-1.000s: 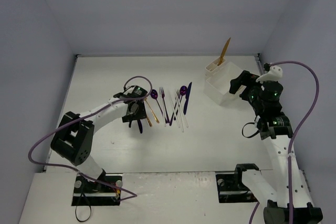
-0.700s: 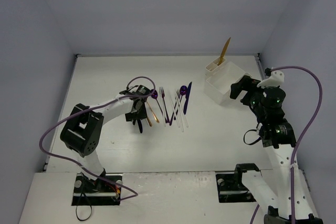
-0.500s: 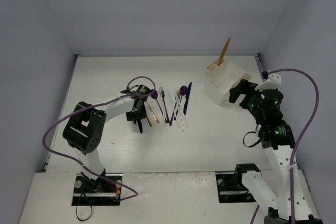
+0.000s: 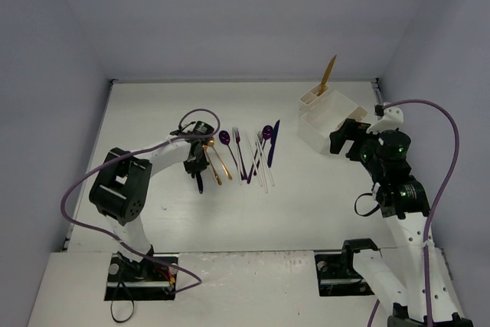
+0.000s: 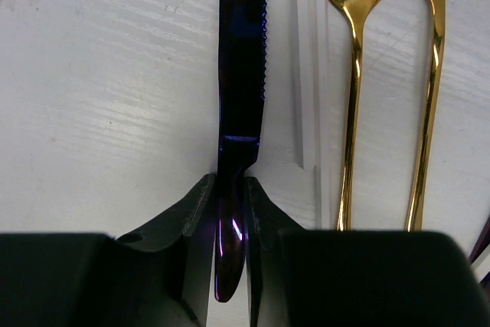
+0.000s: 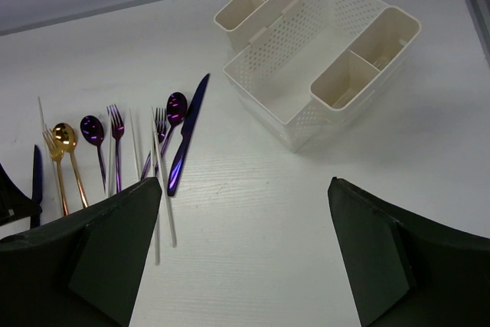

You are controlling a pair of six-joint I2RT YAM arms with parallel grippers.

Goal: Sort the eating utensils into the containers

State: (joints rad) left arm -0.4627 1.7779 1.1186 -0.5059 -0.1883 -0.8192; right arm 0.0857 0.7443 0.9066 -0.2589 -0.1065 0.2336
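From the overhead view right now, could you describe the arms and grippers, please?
The left arm and right arm have white links and black joint housings, each trailing a purple cable. The left gripper and right gripper are black with wedge-shaped fingers.

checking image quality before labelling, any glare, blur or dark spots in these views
left wrist: sharp, bright glints on the gold utensils and purple knife, left hand nearly black; right wrist: organizer crisp, right hand dark, blurred; top external: even light, soft shadows
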